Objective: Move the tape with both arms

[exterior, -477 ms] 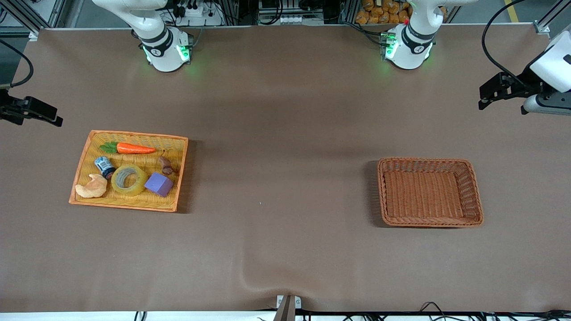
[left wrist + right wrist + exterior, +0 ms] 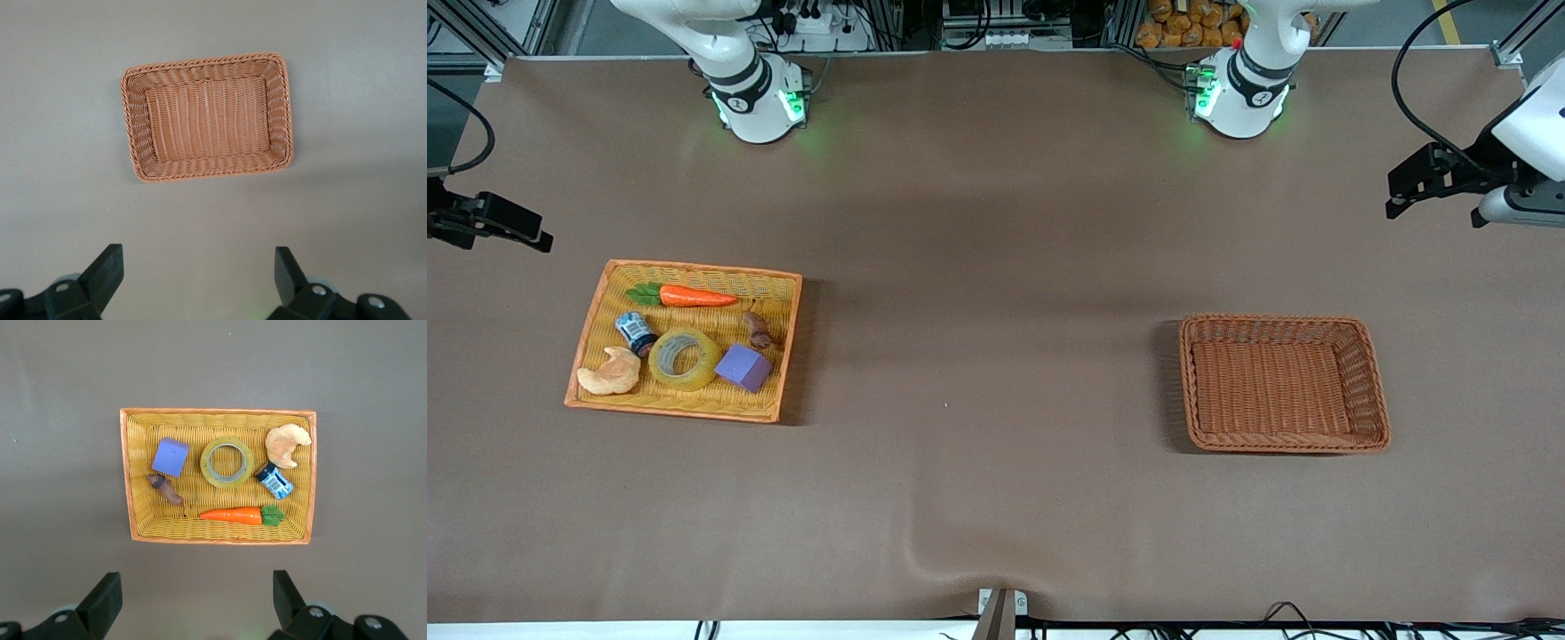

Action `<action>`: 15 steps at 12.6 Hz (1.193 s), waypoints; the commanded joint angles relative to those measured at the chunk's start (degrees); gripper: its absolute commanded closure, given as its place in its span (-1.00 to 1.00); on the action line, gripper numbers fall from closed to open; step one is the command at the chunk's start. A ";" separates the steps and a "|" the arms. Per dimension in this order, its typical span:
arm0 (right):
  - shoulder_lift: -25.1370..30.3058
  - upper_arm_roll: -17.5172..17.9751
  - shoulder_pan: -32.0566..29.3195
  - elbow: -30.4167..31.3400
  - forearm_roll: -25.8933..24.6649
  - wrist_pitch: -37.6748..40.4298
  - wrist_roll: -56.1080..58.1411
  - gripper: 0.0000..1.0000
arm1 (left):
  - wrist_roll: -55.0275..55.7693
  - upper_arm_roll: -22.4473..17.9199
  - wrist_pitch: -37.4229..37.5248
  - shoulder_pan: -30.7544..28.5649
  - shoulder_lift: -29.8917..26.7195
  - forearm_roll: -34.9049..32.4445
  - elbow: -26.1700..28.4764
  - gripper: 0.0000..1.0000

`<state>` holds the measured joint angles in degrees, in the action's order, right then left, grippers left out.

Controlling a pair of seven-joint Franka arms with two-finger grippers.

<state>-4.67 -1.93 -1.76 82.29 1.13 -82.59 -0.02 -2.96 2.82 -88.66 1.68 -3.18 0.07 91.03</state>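
Brown matting is carrying your yellow tray [image 2: 587, 338], where the tape [image 2: 684, 358] is lying flat beside the purple cube [image 2: 743, 367] — easy to pinch. Right gripper [image 2: 193, 603] and left gripper [image 2: 197, 280] are hanging spread wide — the latter over the wicker basket [image 2: 1371, 373].

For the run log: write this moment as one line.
tape: in yellow tray, untouched | brown basket: empty | left gripper: open, high | right gripper: open, high
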 commanded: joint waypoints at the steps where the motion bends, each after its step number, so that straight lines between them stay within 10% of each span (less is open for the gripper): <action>1: 1.25 0.17 0.62 1.12 0.19 0.15 -1.12 -1.00 | 0.67 -0.27 1.48 -0.71 0.72 0.37 -1.73 -1.00; 11: 0.55 0.17 7.65 26.75 0.10 -30.05 10.03 -1.00 | 0.59 0.43 1.30 0.77 5.80 2.29 -2.69 -1.00; 15: -9.01 0.08 7.21 29.68 -0.08 -42.29 19.08 -1.00 | 0.50 0.34 -0.37 0.95 9.16 3.89 -6.39 -1.00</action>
<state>-9.49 -2.03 6.23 112.37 1.16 -121.57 15.27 -2.92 3.29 -89.39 2.48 4.68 2.70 87.79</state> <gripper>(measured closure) 0.000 0.000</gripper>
